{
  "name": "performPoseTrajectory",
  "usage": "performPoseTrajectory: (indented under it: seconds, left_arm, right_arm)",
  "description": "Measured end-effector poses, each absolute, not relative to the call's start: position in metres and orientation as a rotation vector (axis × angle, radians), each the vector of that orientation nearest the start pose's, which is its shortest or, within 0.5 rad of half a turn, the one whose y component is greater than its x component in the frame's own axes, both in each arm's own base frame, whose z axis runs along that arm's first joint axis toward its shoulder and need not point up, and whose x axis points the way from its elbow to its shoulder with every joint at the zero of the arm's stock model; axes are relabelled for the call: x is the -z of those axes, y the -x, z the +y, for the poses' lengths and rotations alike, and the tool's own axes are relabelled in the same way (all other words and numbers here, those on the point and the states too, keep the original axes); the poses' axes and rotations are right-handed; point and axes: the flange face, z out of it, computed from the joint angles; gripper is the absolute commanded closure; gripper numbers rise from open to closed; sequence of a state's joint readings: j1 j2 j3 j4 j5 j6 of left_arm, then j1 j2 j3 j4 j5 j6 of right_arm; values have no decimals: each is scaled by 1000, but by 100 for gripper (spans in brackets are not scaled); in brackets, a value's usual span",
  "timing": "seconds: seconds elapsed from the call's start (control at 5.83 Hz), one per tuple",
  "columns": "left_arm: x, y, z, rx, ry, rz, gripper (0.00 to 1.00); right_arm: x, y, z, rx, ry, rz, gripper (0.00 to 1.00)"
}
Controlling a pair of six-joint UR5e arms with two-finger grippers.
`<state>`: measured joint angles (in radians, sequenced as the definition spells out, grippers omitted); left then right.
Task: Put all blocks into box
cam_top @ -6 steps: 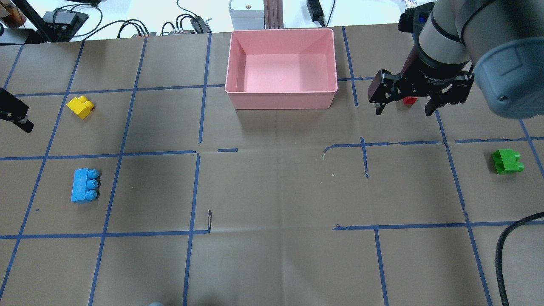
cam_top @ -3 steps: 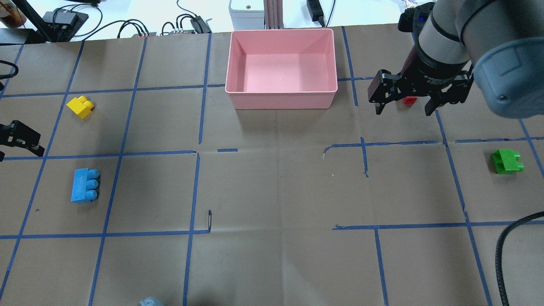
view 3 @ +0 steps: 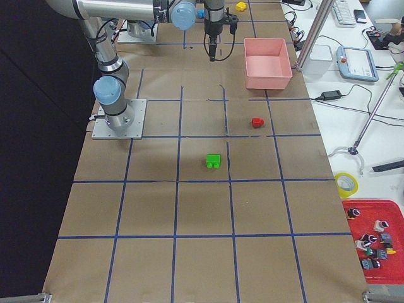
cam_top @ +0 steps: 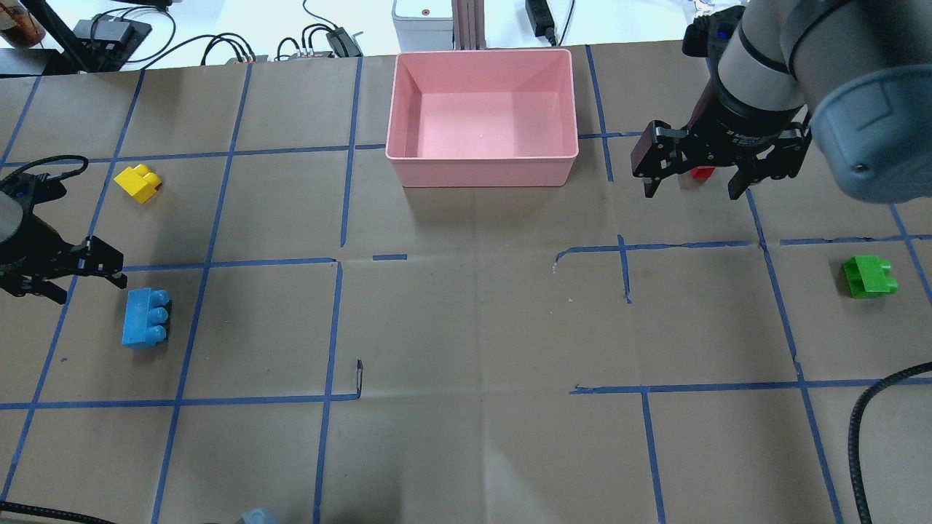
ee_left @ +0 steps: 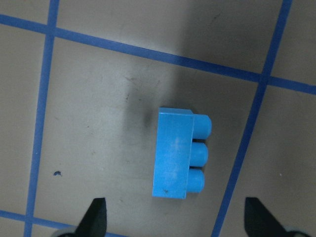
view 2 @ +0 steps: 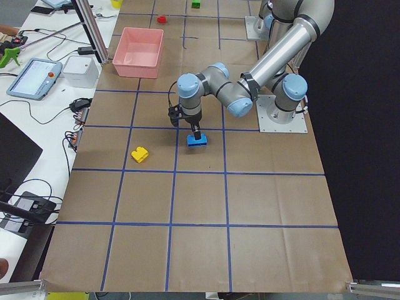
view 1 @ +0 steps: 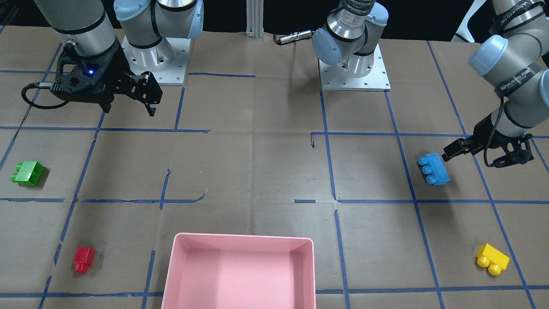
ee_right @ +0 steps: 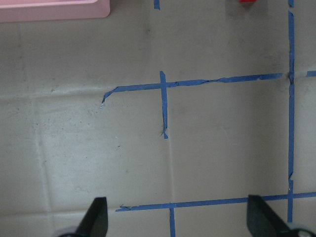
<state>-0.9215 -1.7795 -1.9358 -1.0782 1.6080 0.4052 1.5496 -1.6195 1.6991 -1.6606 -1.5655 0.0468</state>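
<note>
The pink box [cam_top: 480,172] stands at the far middle of the table, with nothing in it. The light-blue three-stud brick [cam_top: 145,327] lies at the left. My left gripper [cam_top: 69,275] hovers open just beside and above it, not touching; in the left wrist view the light-blue brick [ee_left: 180,153] lies ahead of the spread left gripper [ee_left: 176,222]. The yellow brick [cam_top: 138,182] lies farther back left. My right gripper [cam_top: 692,185] hangs open and empty high above the bare table, nearer than the tiny red brick [cam_top: 703,172], right of the box. The green brick [cam_top: 869,276] lies at the far right.
Blue tape lines grid the brown paper. Cables and power units [cam_top: 328,40] and a metal mast [cam_top: 466,22] stand behind the box. A black cable [cam_top: 866,422] loops at the near right. The arm bases [view 1: 354,64] sit at the robot's side.
My left gripper has come in from the left edge, moving nearer and rightward to the light-blue brick. The right gripper and all bricks have stayed put.
</note>
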Motion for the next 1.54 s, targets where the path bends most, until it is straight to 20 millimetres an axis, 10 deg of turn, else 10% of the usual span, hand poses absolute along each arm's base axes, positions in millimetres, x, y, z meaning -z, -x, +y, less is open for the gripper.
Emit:
performPoseTrajectory:
  seconds: [0.34,1.03,1.54]
  left_arm:
    - [-221,-206,-493,-122,380,3120,5]
    - [-173,-182,-487,-86,313,3102,5]
    - [-171,-182,-485,-102,259,3105,36]
  right_arm:
    - [-451,-74,-486,20,-3,3139,0]
    - [-420,125,-480,27,65,3143,0]
    - [-356,192,-456,188,-63,3184,0]
